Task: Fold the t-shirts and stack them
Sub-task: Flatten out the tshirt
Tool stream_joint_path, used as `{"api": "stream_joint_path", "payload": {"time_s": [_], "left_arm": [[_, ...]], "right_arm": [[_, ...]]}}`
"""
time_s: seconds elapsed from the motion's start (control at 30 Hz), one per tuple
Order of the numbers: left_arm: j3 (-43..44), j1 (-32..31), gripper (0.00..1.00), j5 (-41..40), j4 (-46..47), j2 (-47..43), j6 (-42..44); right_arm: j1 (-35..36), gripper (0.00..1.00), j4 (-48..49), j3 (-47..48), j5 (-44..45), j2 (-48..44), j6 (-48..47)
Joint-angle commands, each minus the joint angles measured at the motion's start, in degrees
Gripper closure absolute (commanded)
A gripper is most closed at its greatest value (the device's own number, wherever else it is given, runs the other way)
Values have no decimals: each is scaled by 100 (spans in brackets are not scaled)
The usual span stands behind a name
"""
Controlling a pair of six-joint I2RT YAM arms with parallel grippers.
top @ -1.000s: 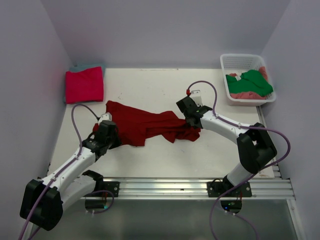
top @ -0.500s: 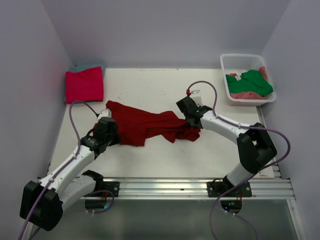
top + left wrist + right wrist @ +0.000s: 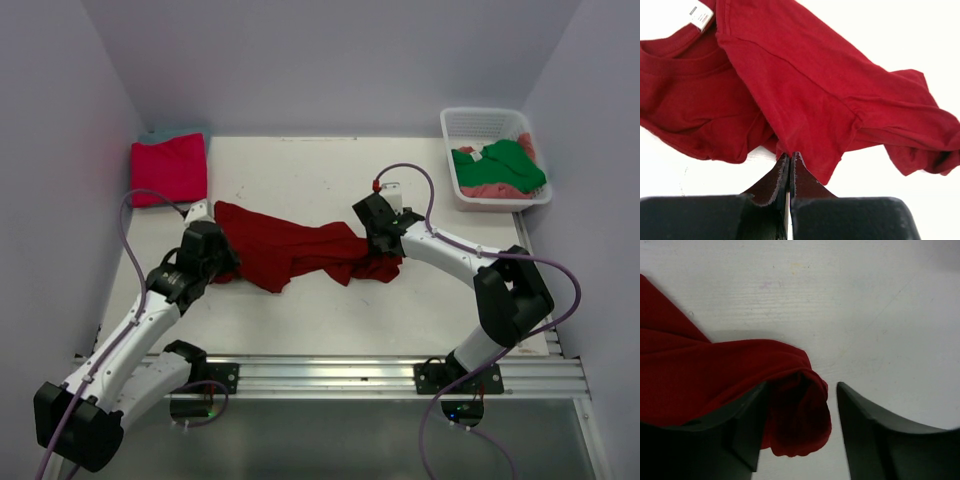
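well, the dark red shirt [image 3: 290, 255] lies bunched across the middle of the desk [image 3: 330, 170], not yet flat. left fingers [image 3: 790, 167] pinch its hem shut; right fingers [image 3: 855, 415] stand apart around a loose fold. spreading step, i'd say: next, pull it taut and smooth.

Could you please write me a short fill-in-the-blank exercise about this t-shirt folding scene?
The left gripper has its fingers ___ on the crumpled dark red cloth t-shirt. The right gripper has its fingers ___ around a fold of it. The white plastic lattice basket holds a salmon-pink t-shirt and a ___ one.
Missing words: shut, open, green.
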Motion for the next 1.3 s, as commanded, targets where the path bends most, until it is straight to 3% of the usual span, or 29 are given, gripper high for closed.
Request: {"api": "stream_joint_path", "payload": {"time_s": [0.0,0.1,0.3,0.67,0.97,1.27], "left_arm": [[355,-28,100,-104,-67,-113,-31],[495,-28,100,-130,-111,-104,-5],[821,-28,100,-192,-137,-113,48],[1348,-28,100,-420,-155,-25,224],[1524,-28,100,-605,-173,54,276],[1524,-28,100,-553,-6,230,259]], "right_arm": [[-33,33,-52,209,-42,-33,108],[-24,20,-113,245,-42,-24,126],[-68,9,-79,201,-155,-174,240],[-639,8,-8,-247,-727,-850,696],[-657,8,-8,-581,-1060,-1167,811],[-657,14,441,-1469,-1483,-2591,811]]}}
